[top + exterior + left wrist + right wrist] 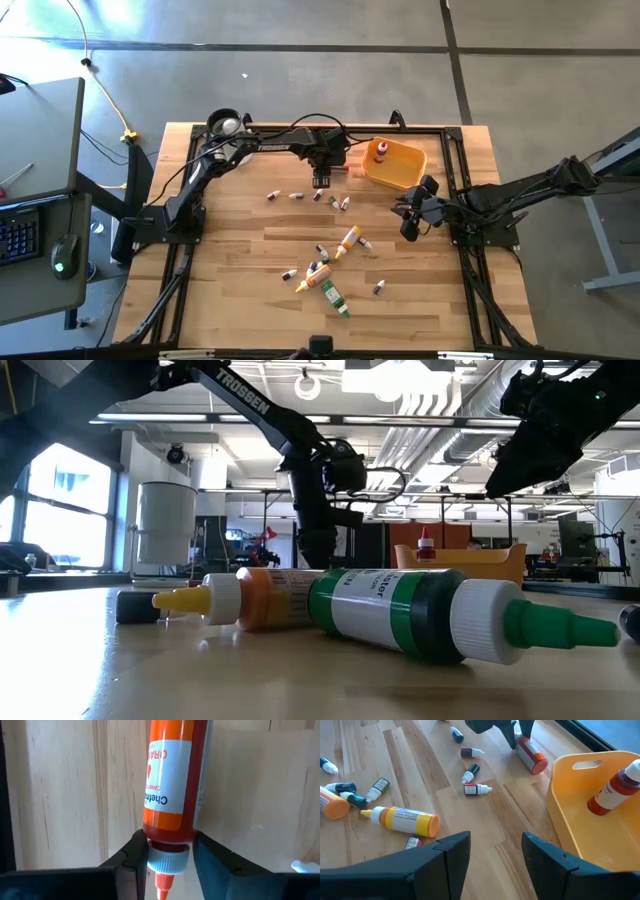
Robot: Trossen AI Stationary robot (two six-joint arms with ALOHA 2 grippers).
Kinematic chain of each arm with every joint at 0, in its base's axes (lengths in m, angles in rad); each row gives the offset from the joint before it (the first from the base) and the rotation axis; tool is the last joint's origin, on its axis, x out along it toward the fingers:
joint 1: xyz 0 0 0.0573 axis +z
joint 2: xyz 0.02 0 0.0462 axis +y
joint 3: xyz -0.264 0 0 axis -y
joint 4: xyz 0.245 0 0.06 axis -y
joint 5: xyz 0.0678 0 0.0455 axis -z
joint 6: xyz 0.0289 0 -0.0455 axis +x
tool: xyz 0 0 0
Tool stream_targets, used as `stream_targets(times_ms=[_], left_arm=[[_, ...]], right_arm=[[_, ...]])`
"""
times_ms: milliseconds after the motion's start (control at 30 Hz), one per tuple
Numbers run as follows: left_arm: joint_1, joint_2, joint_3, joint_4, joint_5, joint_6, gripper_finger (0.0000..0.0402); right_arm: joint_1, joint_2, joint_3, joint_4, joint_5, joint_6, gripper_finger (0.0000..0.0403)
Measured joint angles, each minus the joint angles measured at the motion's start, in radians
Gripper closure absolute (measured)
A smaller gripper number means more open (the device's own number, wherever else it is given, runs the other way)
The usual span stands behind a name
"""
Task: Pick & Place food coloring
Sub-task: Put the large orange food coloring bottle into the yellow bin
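Observation:
An orange-red food coloring bottle with a white label and white cap lies on the wood table just left of the orange-yellow tray. My left gripper points steeply down over its cap end, closed on it. One red bottle stands inside the tray. Other bottles and vials lie loose on their sides mid-table, among them a yellow one and a green one. My right gripper hovers open above the table's right side, with nothing between its fingers. My left gripper pinches the orange-red bottle at its shoulder, right by the white cap, between its two fingers. The fingers come from above, slanting down, and lie across the bottle. The bottle lies on its side on the table, its body pointing toward the tray.
A white round canister stands at the far left corner. Small vials lie between the held bottle and the middle cluster. Black rails frame the table. Bare wood shows along the left half and by the near edge.

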Motion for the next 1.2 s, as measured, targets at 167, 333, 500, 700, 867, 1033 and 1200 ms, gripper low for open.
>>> stream_targets(times_ms=[167, 333, 500, 700, 867, 1033, 1200], left_arm=[[-0.050, 0.001, 0.062, -0.109, -0.147, 0.029, 0.0288], [-0.114, 0.001, 0.108, -0.204, -0.246, 0.057, 0.0288], [-0.204, 0.001, 0.157, -0.307, -0.526, 0.133, 0.0288], [-0.343, 0.001, 0.165, -0.258, -0.875, 0.287, 0.0288], [-0.425, 0.001, 0.165, -0.066, -1.003, 0.442, 0.0288], [-0.474, 0.001, 0.165, 0.059, -1.039, 0.482, 0.0288], [-0.520, 0.001, 0.165, 0.070, -1.044, 0.482, 0.0288]], right_arm=[[0.000, 0.000, 0.000, 0.014, 0.000, -0.020, 0.0231], [0.000, 0.000, 0.000, 0.017, 0.000, -0.022, 0.0231], [0.000, 0.000, 0.000, 0.018, 0.000, -0.021, 0.0231], [0.000, 0.000, 0.000, 0.066, 0.044, -0.024, 0.0231], [0.000, 0.000, 0.000, 0.080, 0.062, -0.026, 0.0231], [0.000, 0.000, 0.000, 0.080, 0.090, -0.045, 0.0231], [0.000, 0.000, 0.000, 0.080, 0.090, -0.053, 0.0231]])
